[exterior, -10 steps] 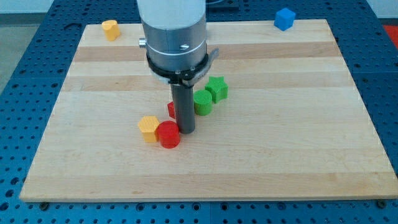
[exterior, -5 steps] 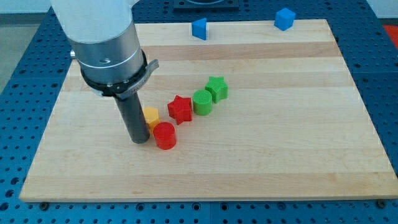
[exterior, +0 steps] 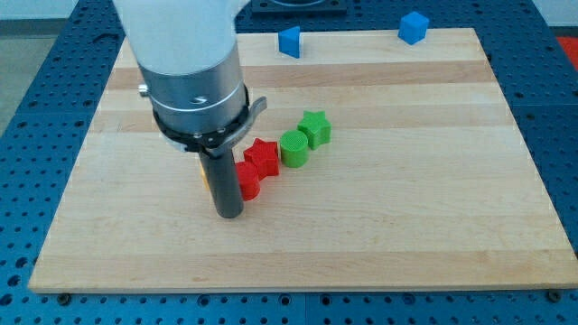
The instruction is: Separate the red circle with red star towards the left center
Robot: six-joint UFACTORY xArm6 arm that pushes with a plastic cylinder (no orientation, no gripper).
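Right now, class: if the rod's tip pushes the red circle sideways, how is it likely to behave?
The red circle looks squat and flat-based, so it should slide, not tip. Its round side may slip off my tip. It sits against the red star, so that probably moves too.

You have only one view. It looks from the front and above, tilted down on the whole wooden board (exterior: 406, 226), from a medium distance. The blue perforated table (exterior: 27, 181) shows around the board's edges.

My tip (exterior: 229, 215) down on the board, rod upright; arm's grey cylinder above, seemingly vertical.
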